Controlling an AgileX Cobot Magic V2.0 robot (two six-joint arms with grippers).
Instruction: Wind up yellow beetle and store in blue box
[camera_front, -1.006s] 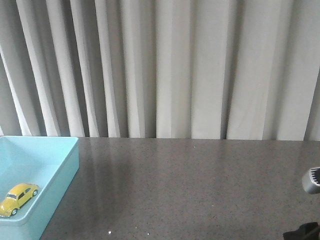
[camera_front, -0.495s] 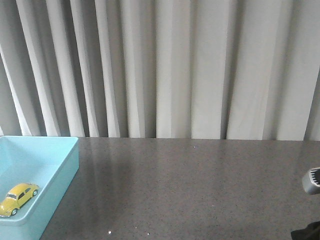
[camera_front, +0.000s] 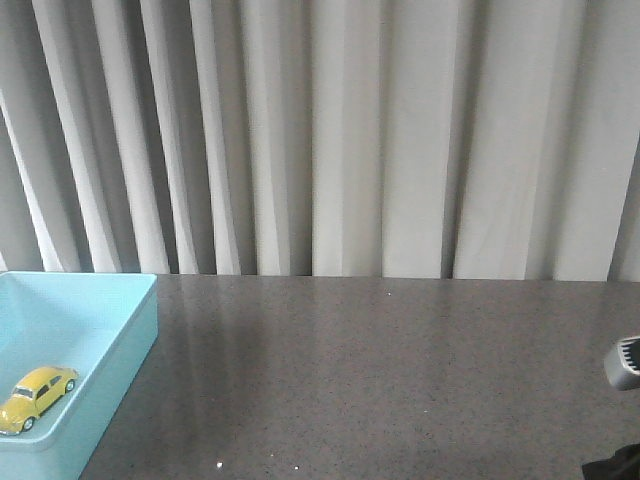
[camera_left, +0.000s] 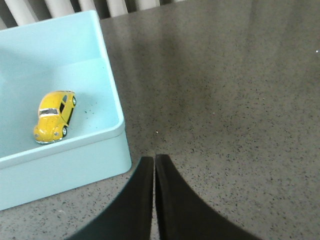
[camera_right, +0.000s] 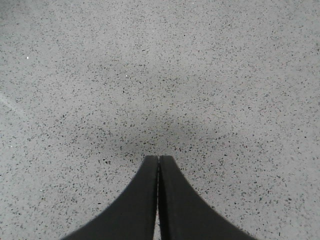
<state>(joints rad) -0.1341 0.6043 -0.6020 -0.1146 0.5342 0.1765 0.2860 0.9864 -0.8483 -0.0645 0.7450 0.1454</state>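
The yellow beetle (camera_front: 36, 397) sits on its wheels on the floor of the light blue box (camera_front: 120, 350) at the table's left front. It also shows in the left wrist view (camera_left: 53, 116), inside the blue box (camera_left: 114, 107). My left gripper (camera_left: 154, 160) is shut and empty over bare table, just off the box's near corner. My right gripper (camera_right: 158, 159) is shut and empty over bare speckled tabletop. In the front view only a dark bit and a silver bit of the right arm (camera_front: 615, 465) show at the lower right edge.
The grey speckled table (camera_front: 380, 380) runs from the box to the right edge. A pleated white curtain (camera_front: 330, 140) hangs behind the table's far edge.
The dark part of the right arm at the lower right has moved a little further out of the front view. The beetle and the box have not moved.
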